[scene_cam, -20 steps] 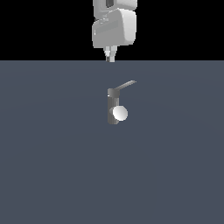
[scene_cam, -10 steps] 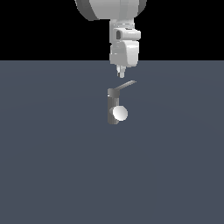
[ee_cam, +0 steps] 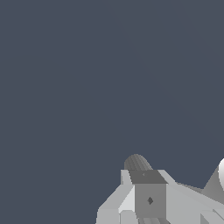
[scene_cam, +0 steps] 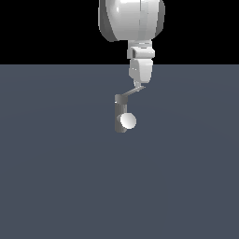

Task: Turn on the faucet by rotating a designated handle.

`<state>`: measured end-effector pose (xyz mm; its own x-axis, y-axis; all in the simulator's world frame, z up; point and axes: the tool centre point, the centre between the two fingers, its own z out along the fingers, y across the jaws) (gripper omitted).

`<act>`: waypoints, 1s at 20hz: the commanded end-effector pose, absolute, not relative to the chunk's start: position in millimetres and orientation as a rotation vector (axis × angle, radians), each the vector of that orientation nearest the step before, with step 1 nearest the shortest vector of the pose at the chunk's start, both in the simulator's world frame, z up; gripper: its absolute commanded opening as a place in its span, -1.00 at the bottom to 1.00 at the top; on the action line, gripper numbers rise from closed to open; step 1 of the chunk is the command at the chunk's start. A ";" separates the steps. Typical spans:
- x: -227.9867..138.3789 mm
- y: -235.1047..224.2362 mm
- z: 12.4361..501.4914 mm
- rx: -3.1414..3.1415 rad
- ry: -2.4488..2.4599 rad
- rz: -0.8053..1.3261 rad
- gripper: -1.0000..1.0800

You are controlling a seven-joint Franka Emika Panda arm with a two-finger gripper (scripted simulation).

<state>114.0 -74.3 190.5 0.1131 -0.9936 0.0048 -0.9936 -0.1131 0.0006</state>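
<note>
The faucet [scene_cam: 120, 115] is a small dark-grey upright post on the blue-grey floor, with a white ball [scene_cam: 128, 121] low on its front. Its handle [scene_cam: 132, 93], a thin light-grey lever, slants up from the post's top toward the exterior view's right. My gripper [scene_cam: 138, 84] hangs straight down over the lever's far end, fingers together, with the tip at or just above the lever. In the wrist view the shut fingers [ee_cam: 149, 200] fill the lower edge, and the ribbed dark post top [ee_cam: 137, 162] shows just past them.
The big white arm body [scene_cam: 133, 18] looms above the faucet. A flat blue-grey floor [scene_cam: 56, 177] surrounds the post on all sides, under a black background.
The arm has swung toward the exterior view's right and come lower. The gripper tip went from above the post to the lever's far end. The lever's angle looks unchanged.
</note>
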 end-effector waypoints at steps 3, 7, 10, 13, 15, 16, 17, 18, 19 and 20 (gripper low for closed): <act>121.2 -83.7 182.0 2.298 -2.141 0.001 -1.00; 122.7 -85.8 180.1 2.288 -2.152 0.000 -1.00; 121.8 -84.7 181.6 2.294 -2.146 0.000 -1.00; 121.7 -84.6 181.8 2.295 -2.145 0.000 -1.00; 121.8 -84.5 181.7 2.295 -2.145 0.000 -1.00; 119.4 -84.8 181.7 2.295 -2.145 0.000 -1.00; 116.9 -85.2 181.7 2.295 -2.145 0.000 -1.00; 114.4 -85.6 181.7 2.295 -2.145 0.000 -1.00; 111.9 -86.0 181.7 2.295 -2.145 0.000 -1.00; 109.4 -86.4 181.7 2.295 -2.145 0.000 -1.00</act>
